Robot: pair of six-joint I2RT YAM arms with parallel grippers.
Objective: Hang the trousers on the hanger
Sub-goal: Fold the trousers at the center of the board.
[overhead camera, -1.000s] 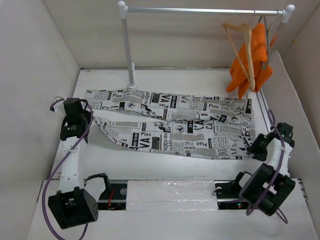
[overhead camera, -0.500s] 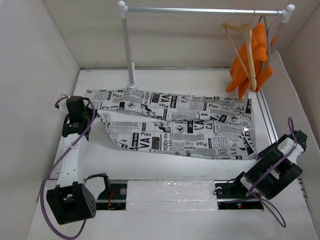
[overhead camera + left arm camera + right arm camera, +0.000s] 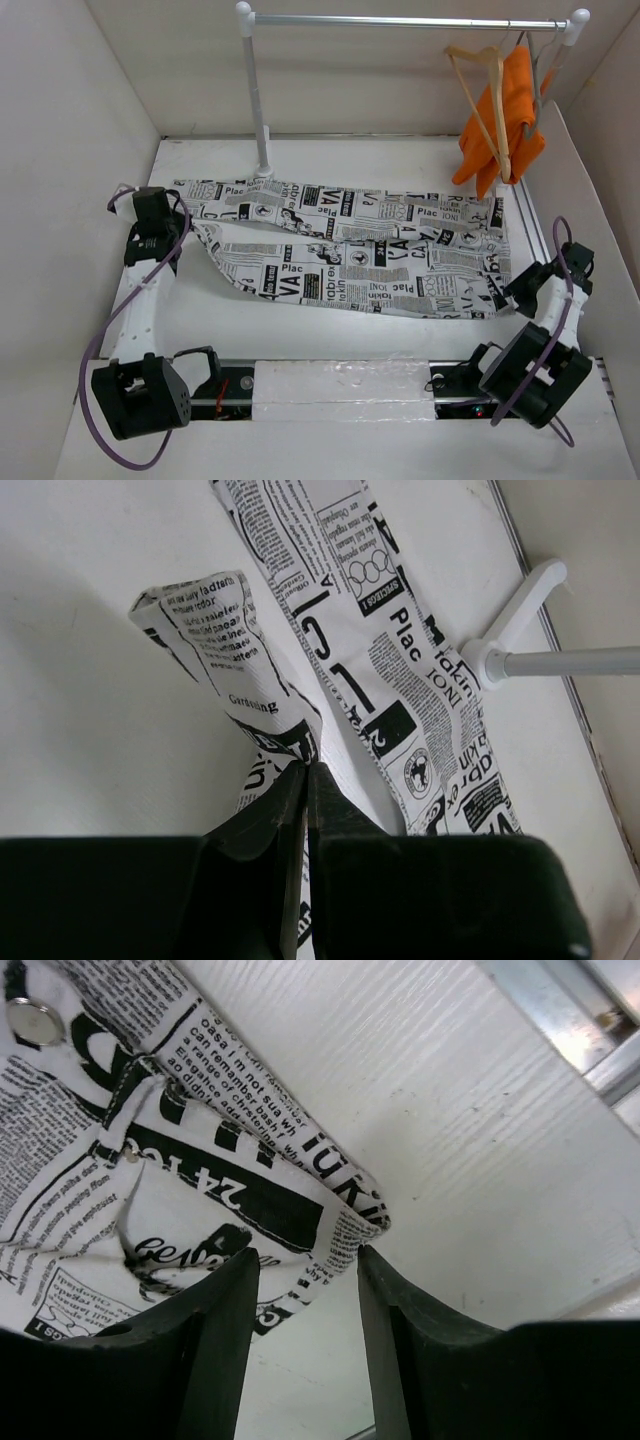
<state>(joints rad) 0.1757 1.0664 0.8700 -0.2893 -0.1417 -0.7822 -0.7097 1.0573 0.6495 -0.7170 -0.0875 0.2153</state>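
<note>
Grab stage: left gripper was pinched shut on a leg cuff of the trousers, right gripper had fingers apart, straddling the waist corner. Next imo: close right, lift both twd the hanger.

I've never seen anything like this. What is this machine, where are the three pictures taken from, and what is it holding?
It is a robot with a left arm and a right arm, bolted at the near edge of a white table. Each ends in a two-finger claw. The wide picture looks down from above and behind them. The other two come from a camera on each wrist. Newspaper-print trousers lie spread on the table. The left claw is closed, pinching a trouser leg end. The right claw is open around the waistband corner, gripping nothing yet. At the back, a wooden hanger and an orange garment hang from a metal rail.
</note>
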